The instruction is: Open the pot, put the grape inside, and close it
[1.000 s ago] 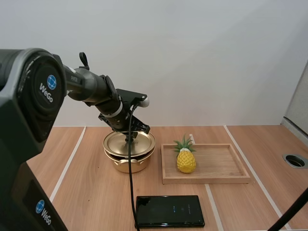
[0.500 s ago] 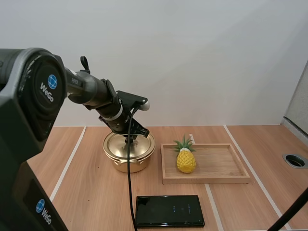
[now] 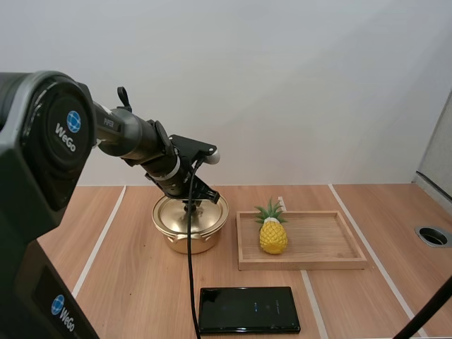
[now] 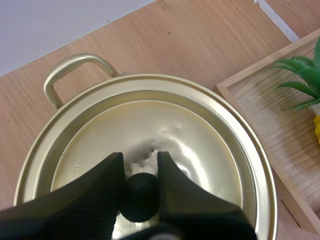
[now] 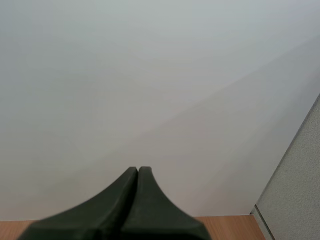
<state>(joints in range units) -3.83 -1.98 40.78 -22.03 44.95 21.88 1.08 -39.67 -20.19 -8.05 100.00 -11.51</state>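
L fingers (image 4: 90, 197) pinch lid knob (image 4: 141, 197) on pot (image 4: 74, 62); R fingers (image 5: 112, 212) pressed together, empty.

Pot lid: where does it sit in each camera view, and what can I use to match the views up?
High view: the lid sits on the pot, left of the wooden tray, under the left hand.
Left wrist view: the lid lies just beneath the left hand, which pinches its knob.
Right wrist view: the right hand, fingers together.
Shared landmark: the wooden tray beside the pot.
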